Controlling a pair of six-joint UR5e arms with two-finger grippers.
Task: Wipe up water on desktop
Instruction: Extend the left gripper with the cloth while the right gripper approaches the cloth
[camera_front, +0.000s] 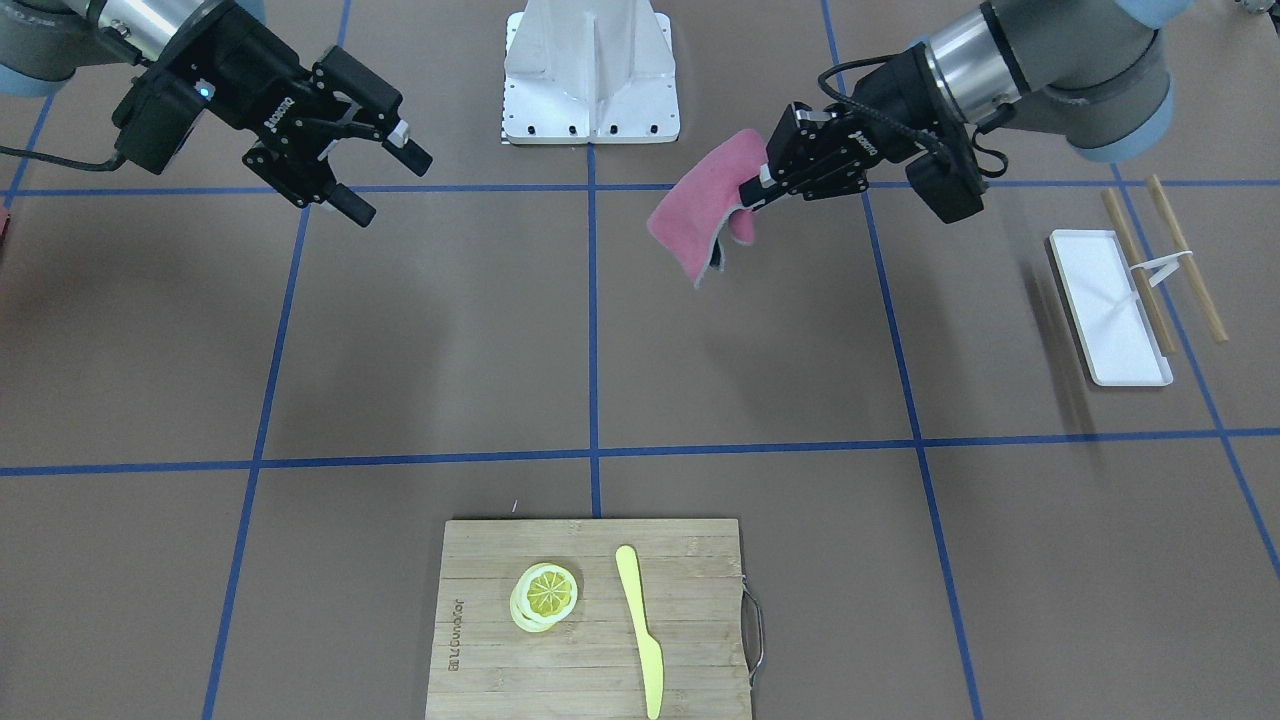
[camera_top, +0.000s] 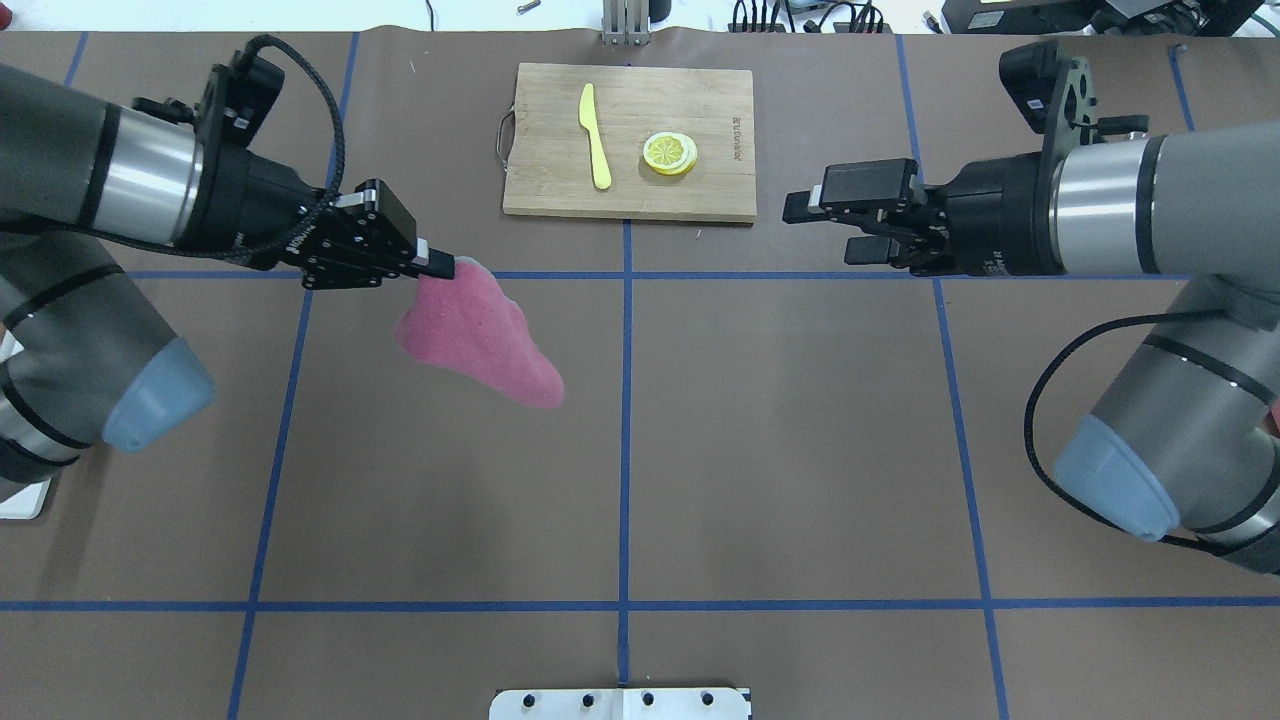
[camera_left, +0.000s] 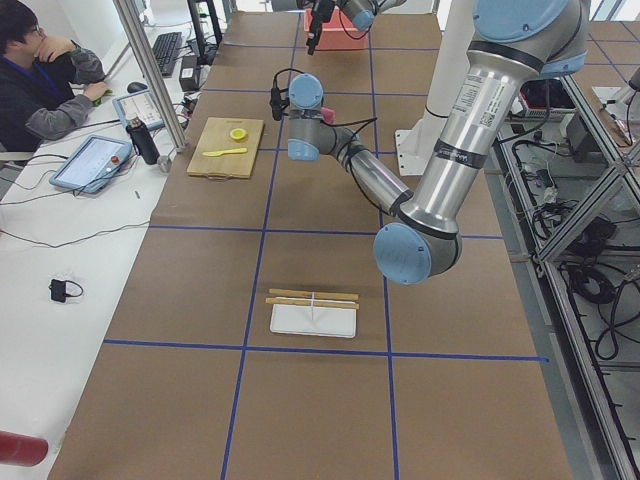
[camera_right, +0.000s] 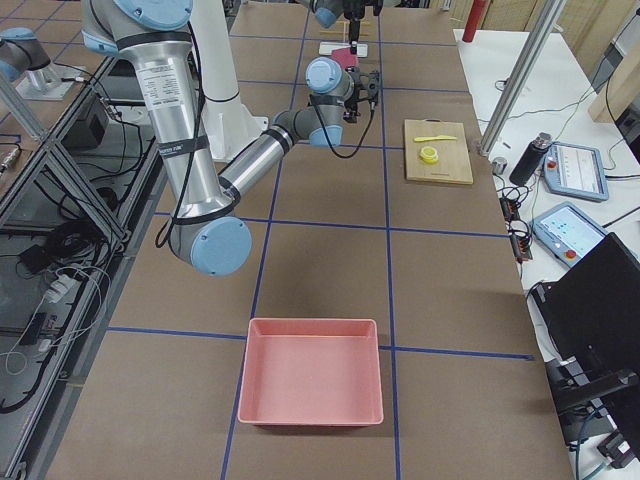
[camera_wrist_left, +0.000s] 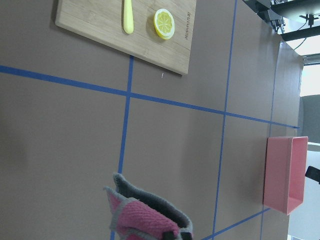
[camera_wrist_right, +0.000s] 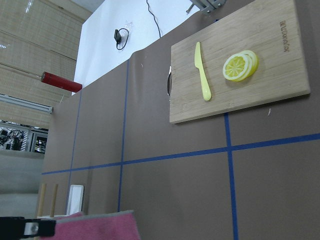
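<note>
1 pink cloth (camera_top: 480, 340), clamped in left gripper (camera_top: 445, 266)

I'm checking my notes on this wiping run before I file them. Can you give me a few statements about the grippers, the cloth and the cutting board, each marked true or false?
1. The left gripper is shut on the pink cloth. True.
2. The right gripper also holds a cloth. False: its jaws stand open and hold nothing.
3. The yellow knife lies on the cutting board beside the lemon slices. True.
4. The pink cloth is spread flat on the cutting board. False: it hangs from the left gripper, well apart from the board.
</note>
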